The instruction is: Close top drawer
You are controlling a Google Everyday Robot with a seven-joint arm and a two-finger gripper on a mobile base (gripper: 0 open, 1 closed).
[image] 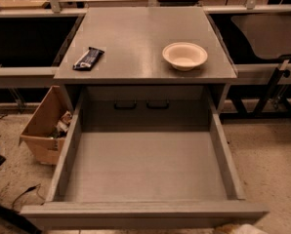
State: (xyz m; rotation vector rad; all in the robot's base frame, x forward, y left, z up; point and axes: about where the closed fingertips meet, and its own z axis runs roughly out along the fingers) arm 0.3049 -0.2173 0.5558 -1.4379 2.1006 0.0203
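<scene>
The top drawer (145,213) is pulled fully out toward me. Its grey box interior (145,165) is empty and its flat front runs along the bottom of the view. The grey cabinet top (135,38) lies behind and above it. My gripper just shows at the bottom edge of the view, right of centre. A dark bar (9,217) crosses the bottom left corner, and I cannot tell what it belongs to.
A white bowl (184,55) and a dark wrapped snack bar (88,58) sit on the cabinet top. An open cardboard box (43,128) with scraps stands on the floor to the left. Metal table frames (277,82) flank both sides. A cable (23,194) lies on the speckled floor.
</scene>
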